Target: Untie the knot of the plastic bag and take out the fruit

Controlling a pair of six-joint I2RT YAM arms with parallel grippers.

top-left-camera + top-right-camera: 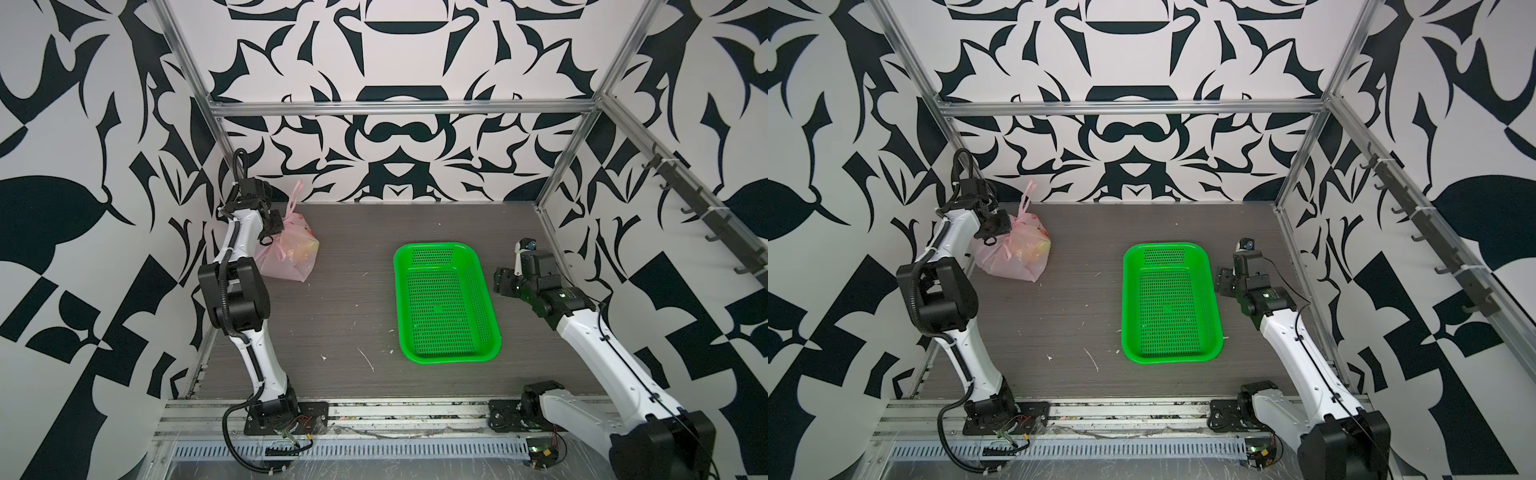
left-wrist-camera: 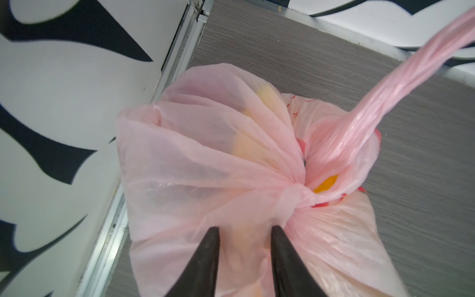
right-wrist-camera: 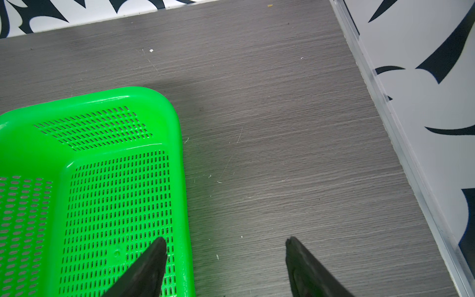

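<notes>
The pale pink plastic bag [image 1: 291, 259] [image 1: 1017, 259] sits at the table's far left by the wall, one loop handle [image 1: 294, 195] standing up. In the left wrist view the knot [image 2: 295, 198] is a tight twist on top of the bag [image 2: 195, 164]. The stretched handle [image 2: 385, 102] rises from it. Yellow fruit [image 2: 326, 183] shows through a gap beside the knot; paler shapes show through the film. My left gripper [image 2: 245, 227] [image 1: 272, 232] is down on the bag just short of the knot, jaws narrowly apart with gathered film between them. My right gripper [image 3: 226, 238] [image 1: 500, 278] hangs open over the basket's right rim, holding nothing.
A green perforated basket [image 1: 432, 247] [image 1: 1163, 247] [image 3: 177, 123] with nothing in it stands right of centre. Aluminium frame rails and patterned walls enclose the table; the bag lies close to the left rail [image 2: 180, 59]. Small white scraps [image 1: 365, 357] dot the grey tabletop.
</notes>
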